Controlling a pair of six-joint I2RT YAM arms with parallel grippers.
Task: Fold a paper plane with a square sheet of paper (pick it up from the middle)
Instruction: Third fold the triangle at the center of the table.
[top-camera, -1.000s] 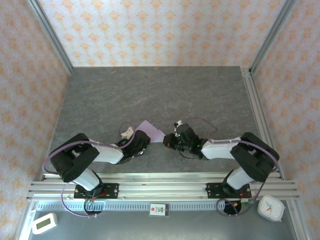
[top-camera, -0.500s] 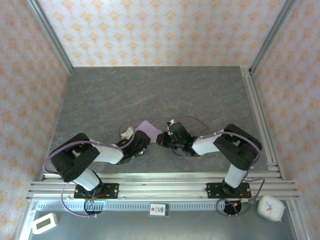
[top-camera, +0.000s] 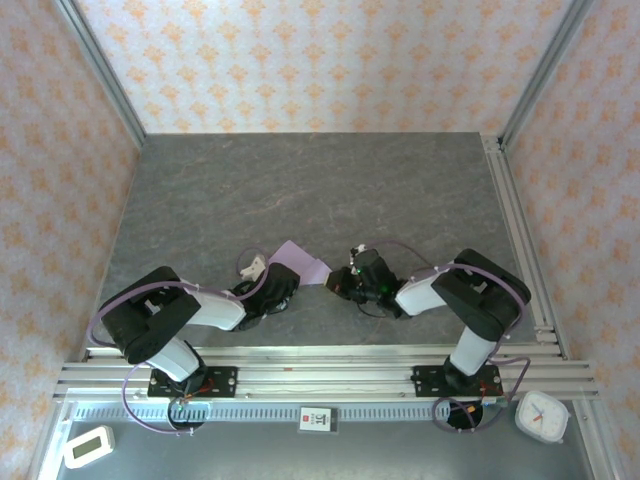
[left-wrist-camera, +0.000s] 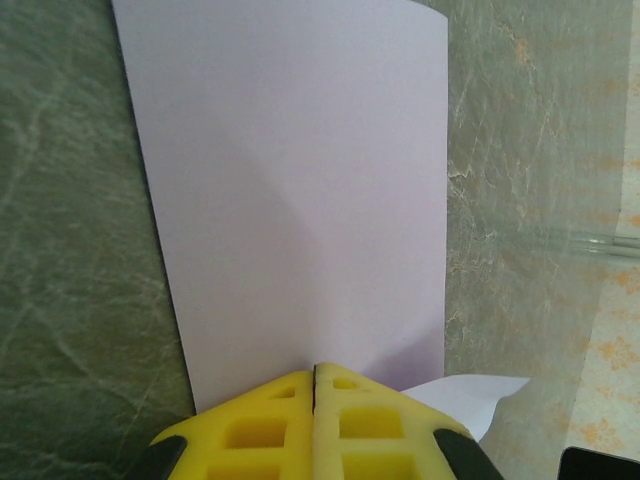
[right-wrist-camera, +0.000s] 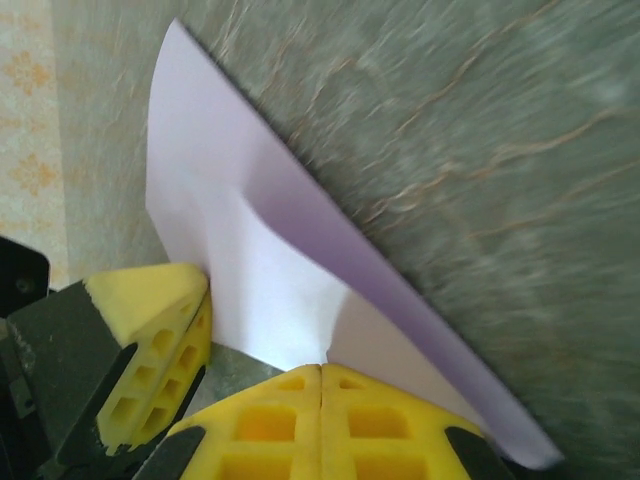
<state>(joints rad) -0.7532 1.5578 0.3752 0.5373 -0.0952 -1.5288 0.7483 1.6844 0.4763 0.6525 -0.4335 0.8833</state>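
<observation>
sheet of paper (left-wrist-camera: 300, 200) is pinched at one edge by closed left gripper (left-wrist-camera: 315, 372) | folded corner is clamped by closed right gripper (right-wrist-camera: 320, 370) | grey table (top-camera: 300, 190) beneath

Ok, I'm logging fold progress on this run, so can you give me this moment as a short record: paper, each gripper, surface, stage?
paper: lilac sheet of paper, between the two grippers, with a soft bend across it
left gripper: shut on the sheet's near edge
right gripper: shut on the sheet's edge from the other side, close to the left fingers
surface: grey marbled table
stage: no pointed plane shape yet; cannot tell whether the sheet is lifted off the table
</observation>
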